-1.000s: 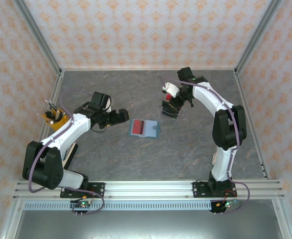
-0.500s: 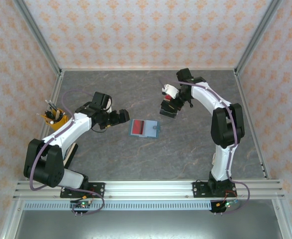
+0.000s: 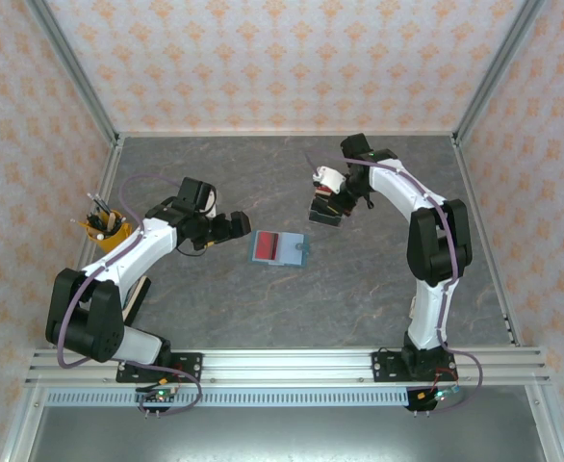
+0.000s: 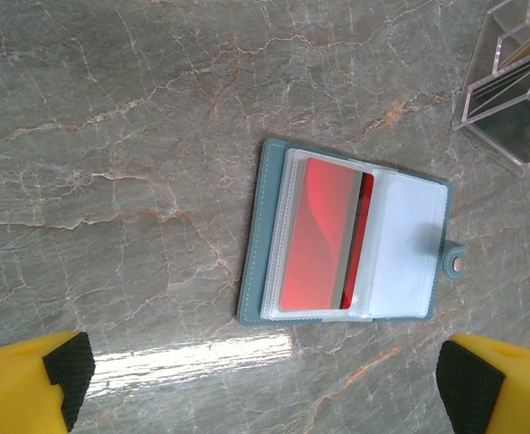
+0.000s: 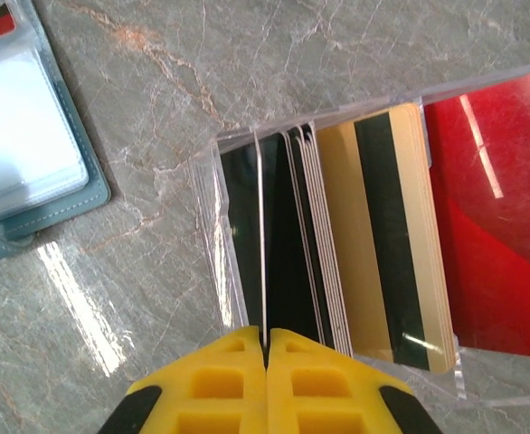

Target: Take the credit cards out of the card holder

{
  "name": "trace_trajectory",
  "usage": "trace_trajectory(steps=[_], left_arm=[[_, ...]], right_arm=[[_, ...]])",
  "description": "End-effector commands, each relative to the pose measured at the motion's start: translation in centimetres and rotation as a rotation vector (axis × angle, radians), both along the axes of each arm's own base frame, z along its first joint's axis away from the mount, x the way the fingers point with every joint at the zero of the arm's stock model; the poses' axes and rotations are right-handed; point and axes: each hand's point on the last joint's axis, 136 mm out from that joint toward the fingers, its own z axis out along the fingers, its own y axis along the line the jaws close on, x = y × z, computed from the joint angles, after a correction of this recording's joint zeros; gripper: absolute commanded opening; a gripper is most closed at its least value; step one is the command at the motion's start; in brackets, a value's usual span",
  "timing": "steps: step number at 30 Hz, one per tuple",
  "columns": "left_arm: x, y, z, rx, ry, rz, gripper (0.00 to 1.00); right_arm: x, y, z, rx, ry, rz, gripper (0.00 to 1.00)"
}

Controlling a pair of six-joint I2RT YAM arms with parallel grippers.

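The teal card holder (image 3: 303, 250) lies open and flat mid-table, with a red credit card (image 3: 266, 245) in its clear left sleeve. In the left wrist view the holder (image 4: 254, 237) and its red card (image 4: 319, 233) lie ahead of my left gripper (image 4: 260, 384), which hangs wide open with nothing between its fingers. My left gripper (image 3: 236, 224) sits just left of the holder. My right gripper (image 5: 266, 342) is shut on a thin credit card (image 5: 262, 244) seen edge-on, which reaches down into a clear plastic box. My right gripper (image 3: 322, 214) hovers right of the holder (image 5: 84, 172).
The clear plastic box (image 5: 212, 235) holds several upright cards, tan with dark stripes (image 5: 383, 235), and a red card (image 5: 491, 217) lies beside them. The box (image 4: 509, 90) stands close to the holder's tab side. A yellow pen cup (image 3: 104, 228) stands at the table's left edge.
My right gripper has come down slightly with the card still pinched. The left arm and the card holder have not moved.
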Motion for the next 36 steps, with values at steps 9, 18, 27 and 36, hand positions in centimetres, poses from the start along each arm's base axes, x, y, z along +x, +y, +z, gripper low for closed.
trace_trajectory(steps=[9, 18, 27, 36], left_arm=[[0.8, -0.1, 0.7, -0.015, -0.019, 0.002, 1.0], [0.9, -0.4, 0.7, -0.032, -0.016, 0.006, 1.0], [1.0, -0.9, -0.2, -0.077, 0.009, 0.043, 1.0], [0.7, -2.1, -1.9, -0.085, 0.036, 0.088, 1.0]], right_arm=[[-1.5, -0.5, 0.3, -0.031, 0.047, 0.009, 0.1], [1.4, 1.0, 4.0, 0.11, -0.085, -0.144, 0.35], [0.0, 2.1, 10.7, 0.394, -0.12, -0.513, 0.39], [-4.5, 5.0, 10.3, 0.521, 0.124, -0.862, 0.4]])
